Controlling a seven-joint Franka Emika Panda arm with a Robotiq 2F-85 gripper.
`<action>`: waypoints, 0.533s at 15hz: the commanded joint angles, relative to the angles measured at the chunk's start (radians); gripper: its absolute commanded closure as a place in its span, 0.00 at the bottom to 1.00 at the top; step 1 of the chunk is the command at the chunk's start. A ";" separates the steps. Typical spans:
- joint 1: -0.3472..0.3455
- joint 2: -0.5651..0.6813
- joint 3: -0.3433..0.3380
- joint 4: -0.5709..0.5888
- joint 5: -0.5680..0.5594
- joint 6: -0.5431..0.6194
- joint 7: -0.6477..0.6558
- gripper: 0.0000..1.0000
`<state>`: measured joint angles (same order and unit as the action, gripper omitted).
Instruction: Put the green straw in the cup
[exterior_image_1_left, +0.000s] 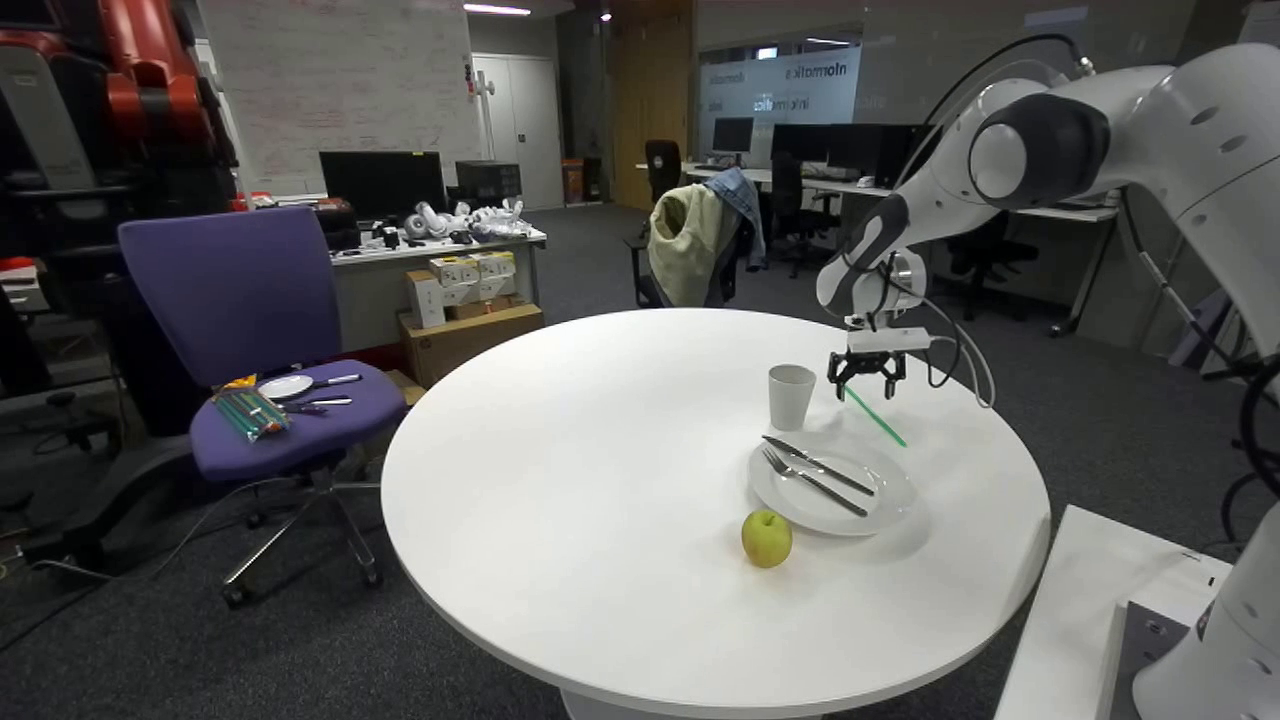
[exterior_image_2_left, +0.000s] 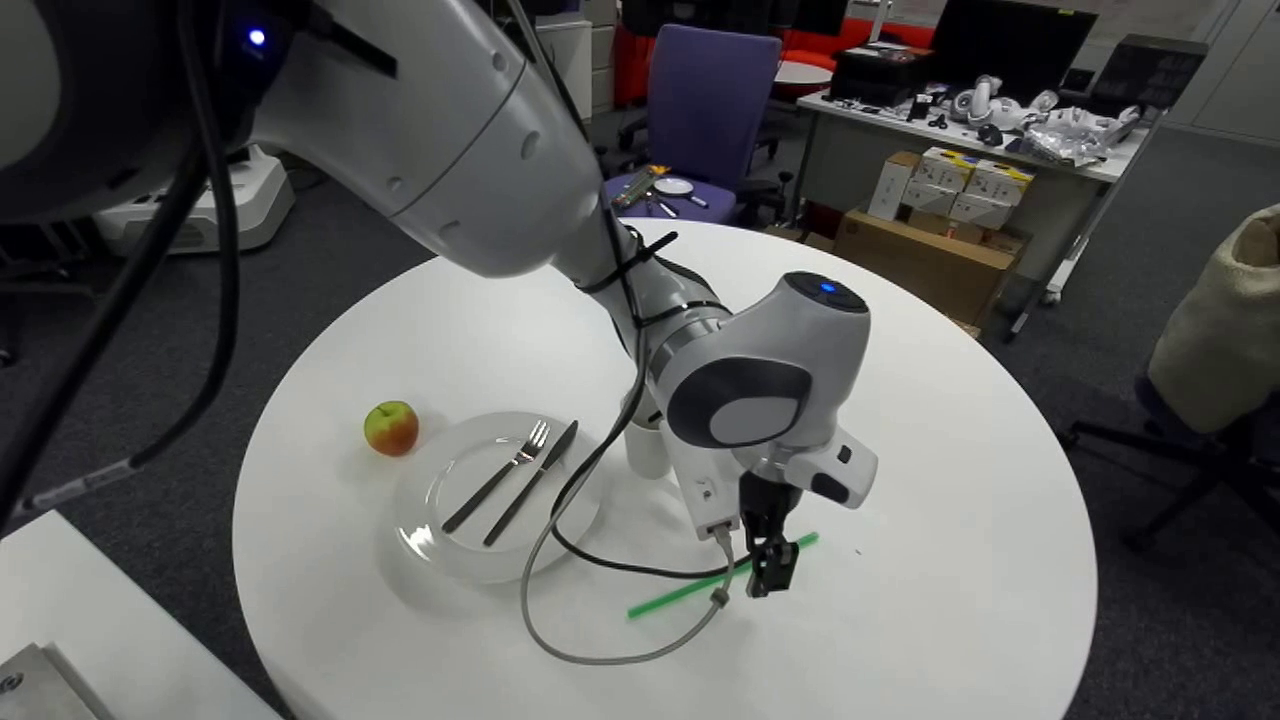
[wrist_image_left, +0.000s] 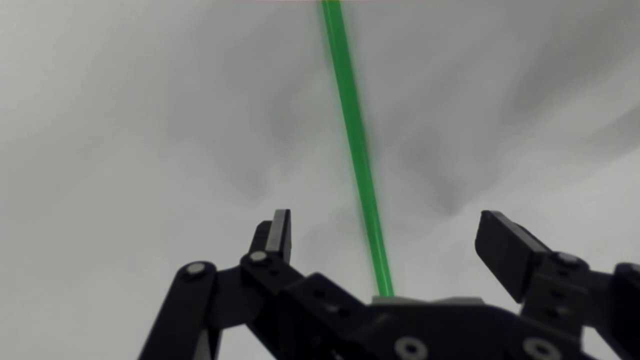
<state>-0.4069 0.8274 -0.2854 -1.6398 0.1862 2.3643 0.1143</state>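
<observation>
Gripper (wrist_image_left: 384, 225) over the green drinking straw (wrist_image_left: 356, 135), jaws wide apart.
In the wrist view the straw runs nearly twelve-to-six o'clock between them; closing ought to pinch it crosswise.

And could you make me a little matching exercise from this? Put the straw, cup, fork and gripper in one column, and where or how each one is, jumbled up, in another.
Column one
1. straw
2. cup
3. fork
4. gripper

Column two
A. On the plate, beside the knife
B. Open, holding nothing
C. White, standing upright
D. Green, lying on the table

Right pairs: 1-D, 2-C, 3-A, 4-B
</observation>
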 joint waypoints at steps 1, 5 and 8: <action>-0.047 -0.003 0.041 0.023 0.000 -0.007 -0.076 0.00; -0.071 0.000 0.060 0.034 0.001 -0.011 -0.136 0.00; -0.077 0.002 0.063 0.036 0.001 -0.011 -0.147 0.00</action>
<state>-0.4549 0.8274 -0.2448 -1.6277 0.1862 2.3643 0.0009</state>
